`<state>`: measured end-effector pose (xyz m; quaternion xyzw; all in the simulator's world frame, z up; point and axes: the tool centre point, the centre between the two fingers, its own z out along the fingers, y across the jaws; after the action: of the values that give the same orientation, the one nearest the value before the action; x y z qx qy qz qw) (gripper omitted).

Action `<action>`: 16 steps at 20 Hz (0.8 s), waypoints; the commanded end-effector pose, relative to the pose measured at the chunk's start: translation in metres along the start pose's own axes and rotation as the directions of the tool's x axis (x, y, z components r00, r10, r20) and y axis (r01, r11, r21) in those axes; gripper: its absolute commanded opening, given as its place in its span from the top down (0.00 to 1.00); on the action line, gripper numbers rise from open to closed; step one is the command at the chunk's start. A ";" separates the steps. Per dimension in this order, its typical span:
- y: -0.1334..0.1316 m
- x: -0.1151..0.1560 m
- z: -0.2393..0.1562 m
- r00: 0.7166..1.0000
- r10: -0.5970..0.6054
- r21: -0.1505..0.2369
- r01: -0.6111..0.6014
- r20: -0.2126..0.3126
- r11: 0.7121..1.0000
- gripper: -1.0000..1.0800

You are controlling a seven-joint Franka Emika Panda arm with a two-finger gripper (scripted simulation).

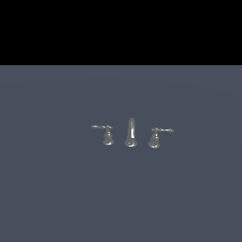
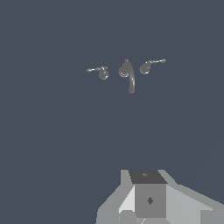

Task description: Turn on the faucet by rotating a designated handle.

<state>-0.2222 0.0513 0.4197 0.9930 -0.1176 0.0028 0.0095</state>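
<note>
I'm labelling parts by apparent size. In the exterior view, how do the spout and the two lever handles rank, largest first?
1. Spout, the tallest.
2. The handle with its rod pointing to the exterior view's left, and the twin handle pointing right: they look alike, so no ranking between them.

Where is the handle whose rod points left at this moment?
In the exterior view, the handle stands on the grey floor at the exterior view's left of the upright spout, apart from it; the twin handle is to the right of the spout.
</note>
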 end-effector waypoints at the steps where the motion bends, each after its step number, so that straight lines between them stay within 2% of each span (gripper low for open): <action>1: -0.010 0.005 0.013 0.998 0.056 0.001 -0.056 0.001 0.998 1.00; 8: -0.035 0.021 0.051 0.977 0.211 0.003 -0.211 0.004 0.977 1.00; 16: -0.061 0.044 0.093 0.925 0.379 0.005 -0.379 0.009 0.925 1.00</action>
<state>-0.1703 0.0950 0.3338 0.9567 -0.2909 0.0013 0.0059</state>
